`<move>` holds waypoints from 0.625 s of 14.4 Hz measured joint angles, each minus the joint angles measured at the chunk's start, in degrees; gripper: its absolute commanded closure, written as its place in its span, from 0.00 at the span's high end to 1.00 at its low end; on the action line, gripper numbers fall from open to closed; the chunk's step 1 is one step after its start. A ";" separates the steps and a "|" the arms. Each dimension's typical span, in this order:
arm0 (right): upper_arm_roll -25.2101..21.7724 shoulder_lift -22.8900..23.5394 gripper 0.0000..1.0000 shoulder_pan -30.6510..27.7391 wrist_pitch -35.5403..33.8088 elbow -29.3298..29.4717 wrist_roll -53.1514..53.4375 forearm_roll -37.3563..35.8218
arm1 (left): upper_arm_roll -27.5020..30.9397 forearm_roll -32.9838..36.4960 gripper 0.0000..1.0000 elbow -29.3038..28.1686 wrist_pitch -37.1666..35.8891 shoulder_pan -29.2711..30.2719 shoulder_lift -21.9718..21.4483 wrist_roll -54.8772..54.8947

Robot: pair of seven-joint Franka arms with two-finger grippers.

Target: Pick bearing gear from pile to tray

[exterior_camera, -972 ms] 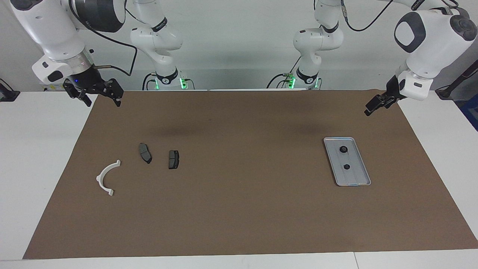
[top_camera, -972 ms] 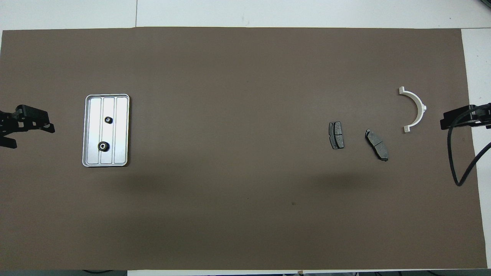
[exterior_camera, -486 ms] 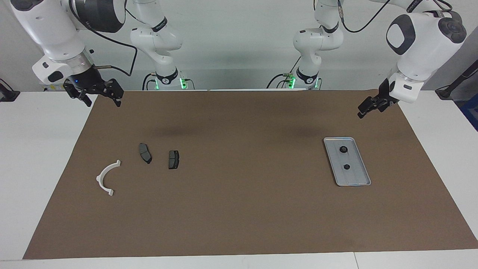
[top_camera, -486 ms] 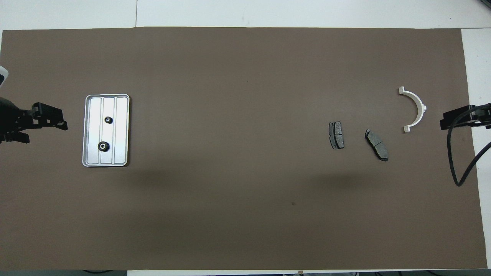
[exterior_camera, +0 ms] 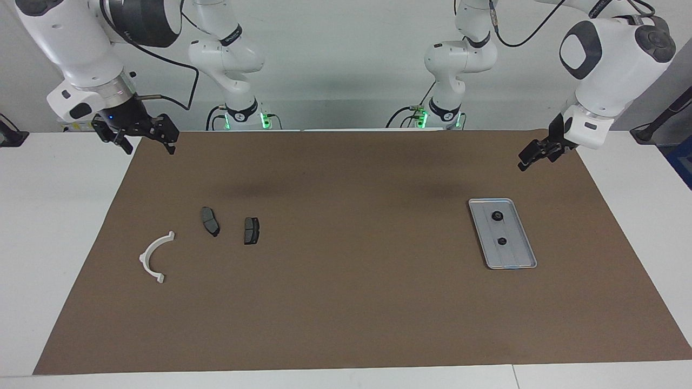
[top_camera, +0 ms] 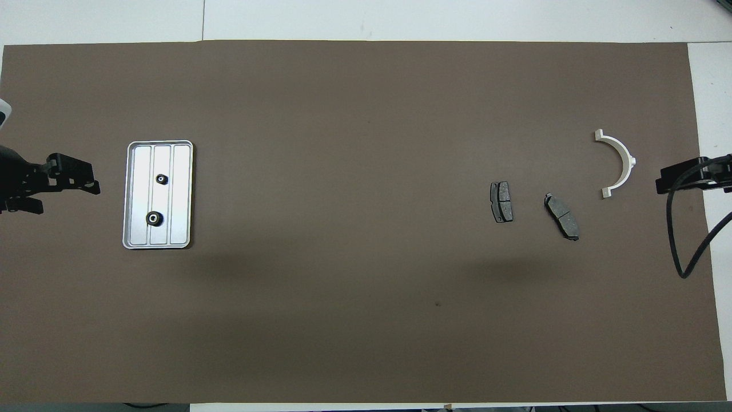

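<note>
You've got a brown mat [exterior_camera: 346,302] on the white worktop [exterior_camera: 48,227]. Tray [exterior_camera: 516,256] sits toward the left arm's end, two gears [exterior_camera: 497,216] in it. Pile [exterior_camera: 213,235] lies toward the right arm's end. Left gripper [exterior_camera: 532,154]: jaws open, empty. Right gripper [exterior_camera: 145,141]: jaws open, empty.

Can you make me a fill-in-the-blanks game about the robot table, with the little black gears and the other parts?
1. The tray holds ___ small black gears.
2. The white arc bracket lies on the ___ mat.
3. Beside the bracket lie ___ dark grey brake pads.
4. The tray sits toward the ___ arm's end of the table.

Missing words: two; brown; two; left
</note>
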 measured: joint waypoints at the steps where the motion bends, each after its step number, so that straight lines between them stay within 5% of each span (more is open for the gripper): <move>1: 0.00 0.00 1.00 0.00 0.00 0.00 0.00 0.00 | -0.02 0.00 1.00 0.03 0.01 0.00 0.00 0.07; 9: 0.07 0.00 1.00 0.00 0.00 -0.02 0.00 0.00 | -0.30 0.05 1.00 1.66 -0.12 -0.18 -0.04 1.15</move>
